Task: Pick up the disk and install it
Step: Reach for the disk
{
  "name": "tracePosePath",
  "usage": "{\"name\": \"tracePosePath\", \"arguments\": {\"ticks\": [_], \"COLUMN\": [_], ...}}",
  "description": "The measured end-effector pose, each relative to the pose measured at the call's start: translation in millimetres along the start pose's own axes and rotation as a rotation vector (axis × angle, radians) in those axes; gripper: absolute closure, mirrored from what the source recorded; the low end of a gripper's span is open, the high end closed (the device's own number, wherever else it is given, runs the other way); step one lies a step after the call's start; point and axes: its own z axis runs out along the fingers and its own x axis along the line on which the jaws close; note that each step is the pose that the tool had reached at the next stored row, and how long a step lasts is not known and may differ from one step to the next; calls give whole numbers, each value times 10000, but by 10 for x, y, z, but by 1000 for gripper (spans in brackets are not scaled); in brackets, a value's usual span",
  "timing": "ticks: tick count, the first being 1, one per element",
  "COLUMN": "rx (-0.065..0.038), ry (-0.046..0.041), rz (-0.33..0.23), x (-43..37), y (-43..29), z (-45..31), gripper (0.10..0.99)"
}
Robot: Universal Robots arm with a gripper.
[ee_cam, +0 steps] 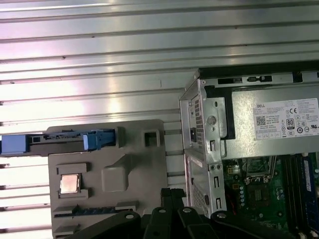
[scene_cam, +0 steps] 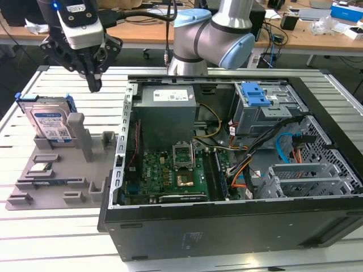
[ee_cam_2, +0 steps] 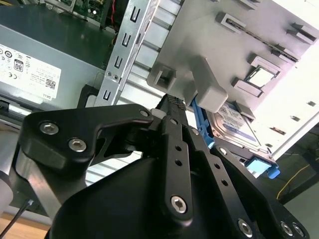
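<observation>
Work surface: a table [scene_cam: 51, 238] of ribbed silver metal slats, reaching from the near edge to the far. Strong white glare lies on the slats [ee_cam: 99, 50] in the first wrist view. Beyond the far edge is dark floor [scene_cam: 17, 56]. Far side: long wooden desks [scene_cam: 317, 37] strewn with black cables [scene_cam: 142, 14], and a blue box [scene_cam: 347, 11] at the exterior view's right. Light is bright and even.

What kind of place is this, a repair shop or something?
Probably a robotics lab or workshop: a robot arm stands at a slatted metal table with an opened computer case, and cluttered wooden desks run behind.
</observation>
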Motion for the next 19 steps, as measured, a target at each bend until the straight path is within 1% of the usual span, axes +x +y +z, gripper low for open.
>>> {"name": "tracePosePath", "arguments": {"ticks": [5,9,11,12,14,19], "rx": [0,1,1,1,0,0], "ry": [0,0,0,1,0,0], "rz": [0,0,0,0,0,0], "x": [77,164,189,222,250,350], "y": [-6,-12,-14,-17,-19,-26], "z": [-2,-4,-5,-6,-7,-9], "gripper": [980,980,980,980,980,980]}}
